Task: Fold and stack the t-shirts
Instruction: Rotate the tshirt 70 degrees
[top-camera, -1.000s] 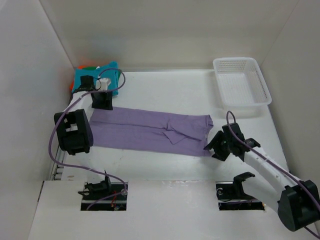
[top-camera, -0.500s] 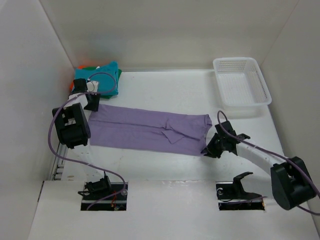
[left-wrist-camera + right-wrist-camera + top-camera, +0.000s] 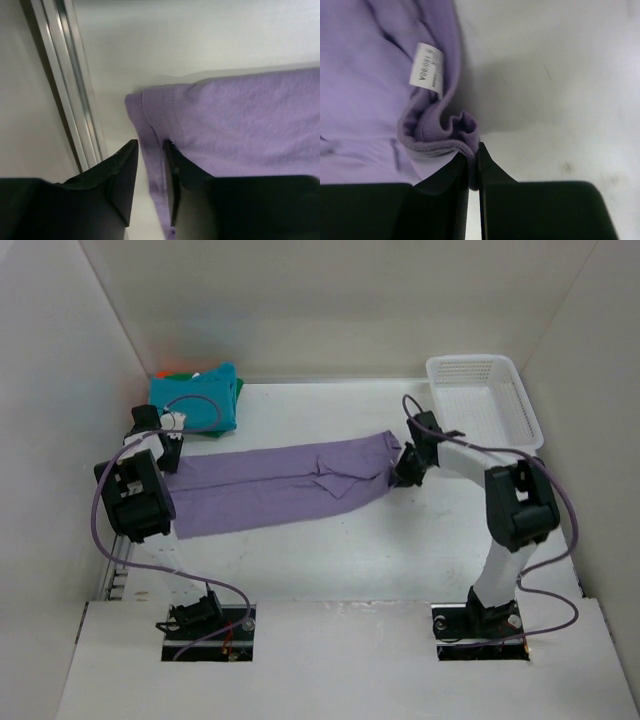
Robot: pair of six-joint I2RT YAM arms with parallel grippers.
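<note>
Stretching across the flat white table [image 3: 420, 560], the pale lavender purple cloth t-shirt [image 3: 280, 480] lies as a long folded band between both arms. A white plastic mesh basket [image 3: 470, 361] sits at the far right corner. At the far left corner, a folded teal blue t-shirt [image 3: 195, 405] tops a dark green t-shirt [image 3: 239, 388] and a bright orange t-shirt [image 3: 163, 374]. The left gripper [image 3: 150, 146] is open over the lavender hem, jaws narrow; the right gripper [image 3: 473, 150] clamps the ribbed collar
</note>
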